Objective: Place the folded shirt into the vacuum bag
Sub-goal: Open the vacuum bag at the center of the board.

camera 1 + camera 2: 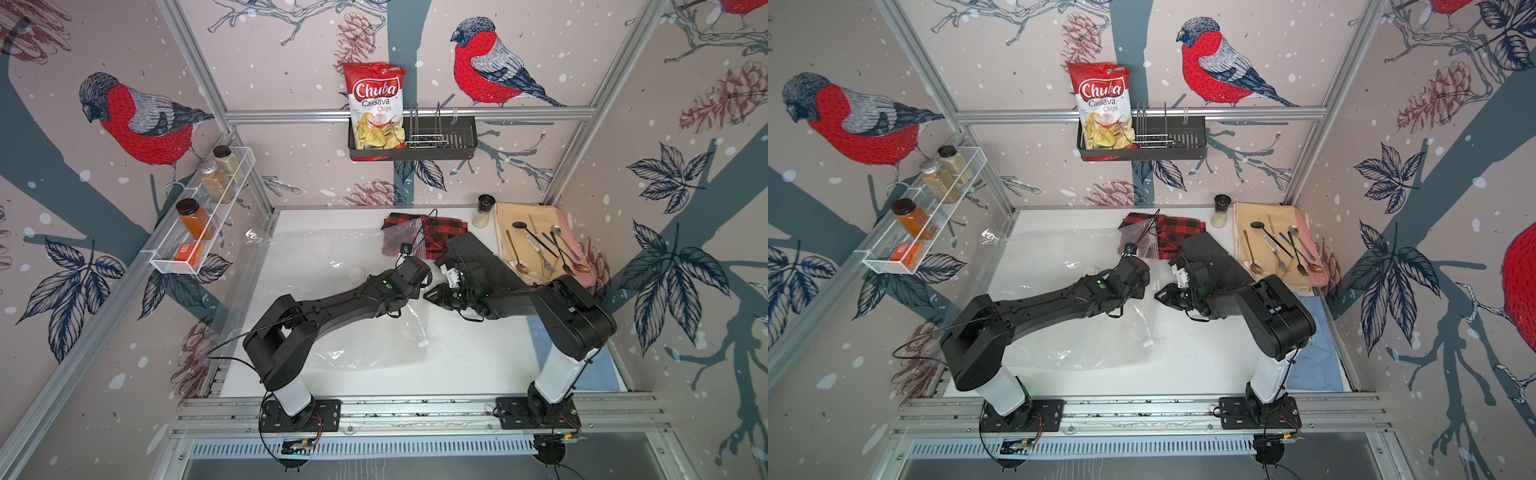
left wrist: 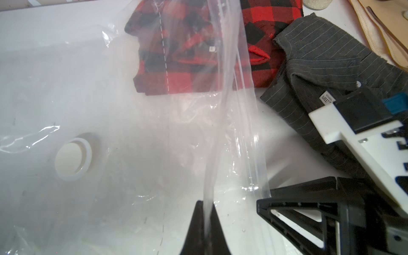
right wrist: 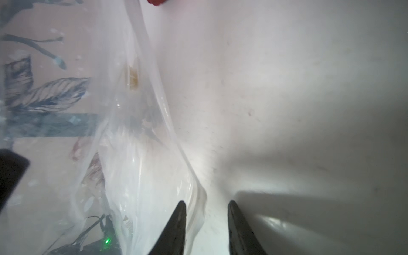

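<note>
**Bag mouth being lifted, shirt not yet loaded**

The left gripper (image 2: 206, 202) is pinching the top film of the large clear crinkly plastic vacuum bag (image 1: 316, 257) at its zip edge. Its jaws are closed tight on the film and are holding that layer up off the white desk (image 1: 478, 357). The right gripper (image 3: 207, 203) is sitting at the same edge with its jaws narrowly apart; film is lying beside one jaw, unclamped. By my reading the mouth is only being opened, and the loading is all left to do.

In a top view the bag is lying across the centre and left, round white valve (image 1: 356, 273) facing up. The folded dark grey pinstriped shirt (image 1: 473, 249) is lying just right of centre, outside the bag, with the right arm reaching over it. A red-and-black checked shirt (image 1: 446, 227) is lying at upper centre, partly behind the film and crowding the mouth; I cannot tell whether any of it is inside. A beige cloth with cutlery (image 1: 509, 216) on it and a small glass shaker (image 1: 483, 210) are standing at the upper right, near the grey shirt.
</note>
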You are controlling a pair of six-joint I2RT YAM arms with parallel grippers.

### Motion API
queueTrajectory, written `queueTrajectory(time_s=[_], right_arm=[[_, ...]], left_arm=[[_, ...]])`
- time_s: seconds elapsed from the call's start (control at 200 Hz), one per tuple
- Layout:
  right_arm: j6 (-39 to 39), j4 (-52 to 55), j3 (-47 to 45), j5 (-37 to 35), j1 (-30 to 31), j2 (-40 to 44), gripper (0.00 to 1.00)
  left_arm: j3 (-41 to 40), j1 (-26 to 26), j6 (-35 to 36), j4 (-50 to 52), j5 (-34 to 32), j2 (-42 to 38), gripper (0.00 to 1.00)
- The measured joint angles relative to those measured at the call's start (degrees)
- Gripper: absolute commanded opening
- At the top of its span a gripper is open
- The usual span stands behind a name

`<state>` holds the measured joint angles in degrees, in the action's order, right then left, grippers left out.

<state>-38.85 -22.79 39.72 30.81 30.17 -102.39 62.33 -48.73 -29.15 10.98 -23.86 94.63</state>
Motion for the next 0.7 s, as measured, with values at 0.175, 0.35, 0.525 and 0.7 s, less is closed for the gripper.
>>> queueTrajectory(time_s=[0.175, 0.35, 0.525, 0.7], right_arm=[[1.1, 3.2, -1.8, -7.1, 0.9, 3.1, 0.26], [1.3, 7.1, -2.8, -13.0, 1.8, 7.3, 0.45], [3.1, 15.1, -1.7, -16.2, 2.4, 13.6, 0.66], [6.4, 19.4, 2.6, -18.8, -0.8, 18.4, 0.68]], left_arm=[[-4.1, 1.5, 0.5, -2.8, 2.4, -3.8, 0.00], [-7.0, 3.0, 0.9, -4.5, 4.2, -6.1, 0.00], [-7.9, 4.3, 1.8, -4.8, 5.9, -6.1, 0.00], [-7.8, 4.3, 2.5, -5.7, 7.4, -5.3, 0.00]])
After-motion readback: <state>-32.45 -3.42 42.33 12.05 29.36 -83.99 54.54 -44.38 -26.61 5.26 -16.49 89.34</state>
